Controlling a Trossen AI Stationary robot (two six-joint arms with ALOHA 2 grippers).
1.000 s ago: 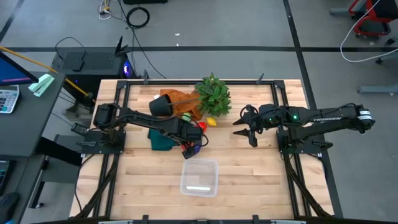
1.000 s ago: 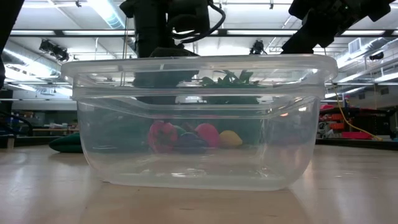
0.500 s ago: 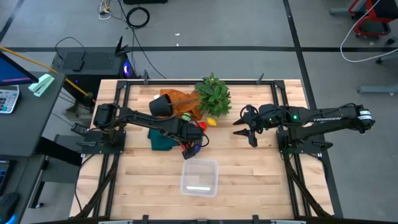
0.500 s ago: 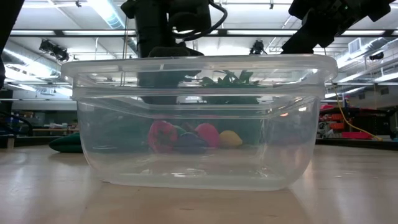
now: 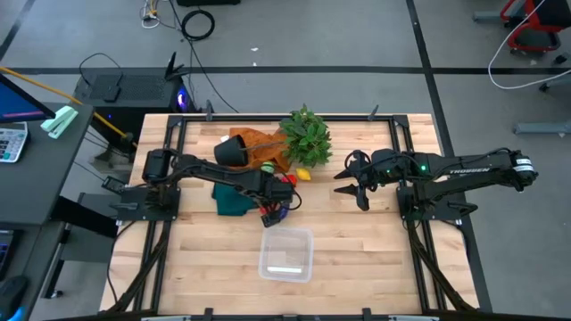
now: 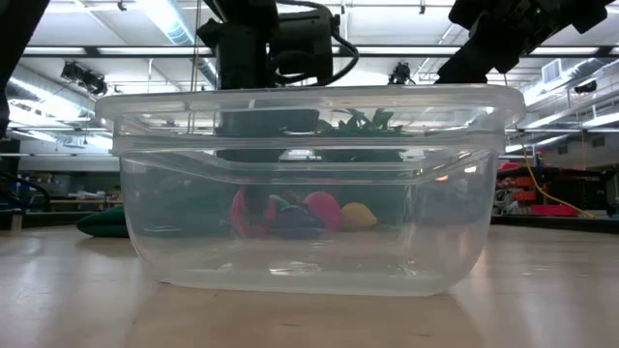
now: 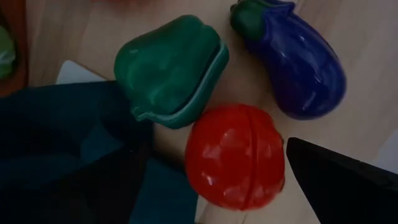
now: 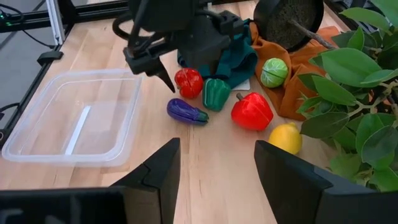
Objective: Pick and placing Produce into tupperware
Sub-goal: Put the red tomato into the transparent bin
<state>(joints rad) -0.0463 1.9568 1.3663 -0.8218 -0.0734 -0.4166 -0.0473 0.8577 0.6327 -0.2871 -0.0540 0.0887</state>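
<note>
With left claw [image 8: 152, 70] spread wide, edges nearer the tomato [image 7: 236, 155] between its fingers, pepper [image 7: 171, 68] and aubergine [image 7: 292, 62] just beyond, readying a first pick; tub [image 8: 37, 149] empty, right claw [image 5: 352, 189] parted, idle.

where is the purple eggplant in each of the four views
High view: eggplant small, by the left gripper, above the tupperware.
Low view: dark lump seen through the tub.
Left wrist view: near the top corner, beside the red tomato.
Right wrist view: centre.
Shared landmark: the tomato.
</note>
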